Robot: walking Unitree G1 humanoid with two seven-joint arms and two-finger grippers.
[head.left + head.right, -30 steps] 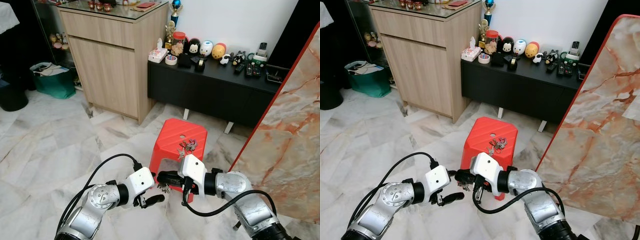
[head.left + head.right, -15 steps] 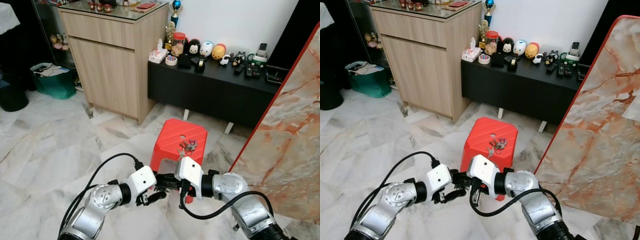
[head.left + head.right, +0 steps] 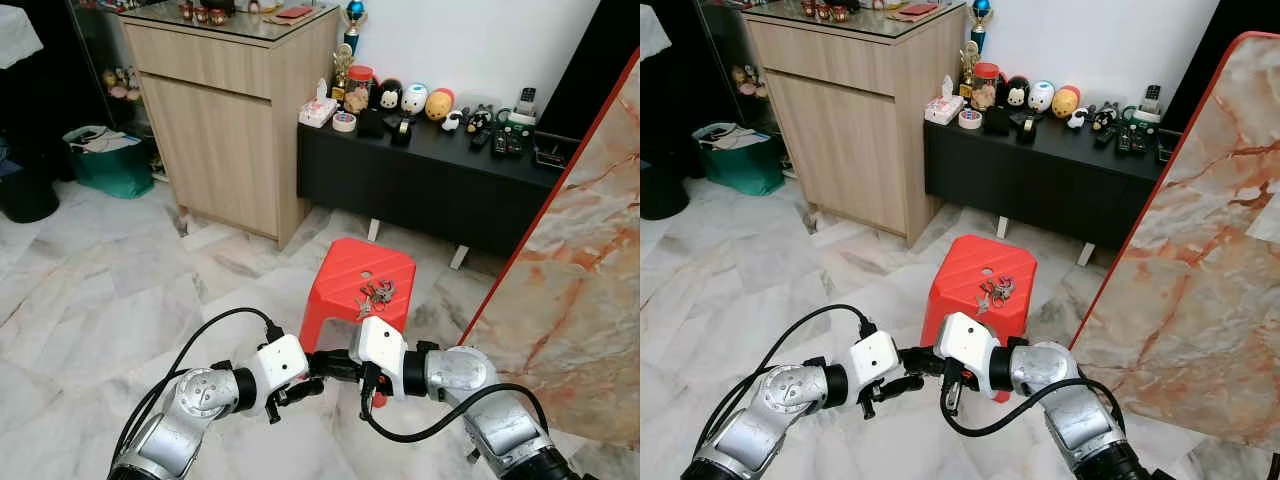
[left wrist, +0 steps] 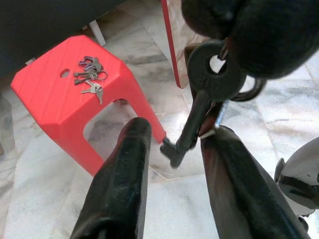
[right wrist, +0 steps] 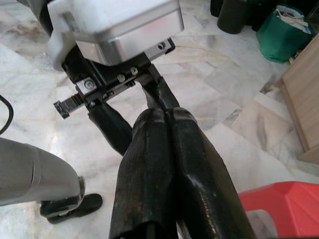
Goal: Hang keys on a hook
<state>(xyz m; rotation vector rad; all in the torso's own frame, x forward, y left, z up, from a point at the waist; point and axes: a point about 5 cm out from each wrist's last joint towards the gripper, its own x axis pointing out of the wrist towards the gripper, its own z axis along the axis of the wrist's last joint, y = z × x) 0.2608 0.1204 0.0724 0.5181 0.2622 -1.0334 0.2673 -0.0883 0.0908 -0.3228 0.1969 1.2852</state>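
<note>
Low over the marble floor, my right gripper is shut on a bunch of keys with a black-headed key hanging down. My left gripper is open just left of it, and the hanging key sits between its two fingers without being clamped. In the right wrist view the right gripper points at the left gripper's white wrist housing. A second bunch of keys lies on top of a red plastic stool just beyond both grippers.
A wooden cabinet stands at the back left. A black low sideboard with figurines runs along the wall. A red-edged marble slab leans on the right. A green bag sits far left.
My left gripper has stayed beside the right gripper, and its fingers now straddle the hanging key. The right gripper has shifted slightly left with its keys.
</note>
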